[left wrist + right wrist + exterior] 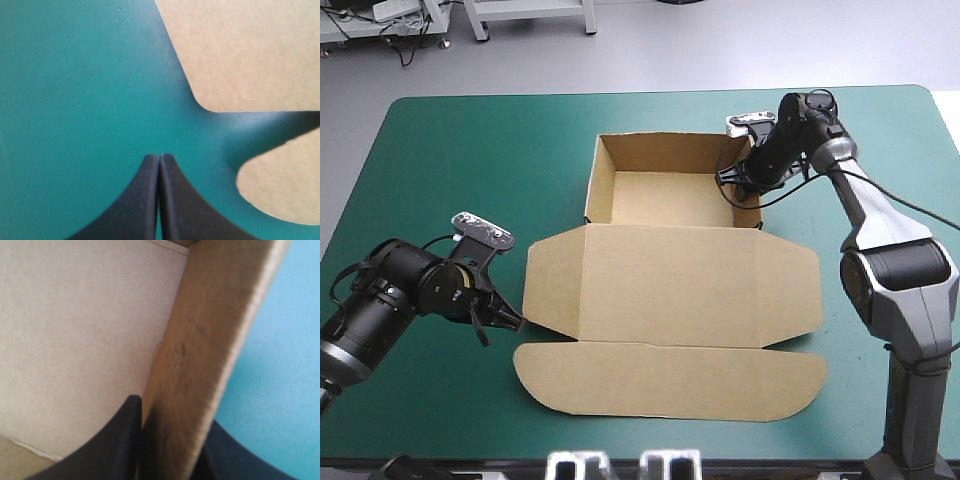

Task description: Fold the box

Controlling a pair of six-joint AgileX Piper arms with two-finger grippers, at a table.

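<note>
Box (pixel 670 290) wall in right end effector (pixel 745 187)

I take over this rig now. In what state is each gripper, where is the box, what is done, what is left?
Left gripper: shut, empty, beside the box where the lid meets the front flap, not touching.
Right gripper: shut on the box, pinching the right wall of the tray.
Done: the tray's walls stand.
Left: lid and flap lie flat; probably the right wall's tuck is to finish first.
</note>
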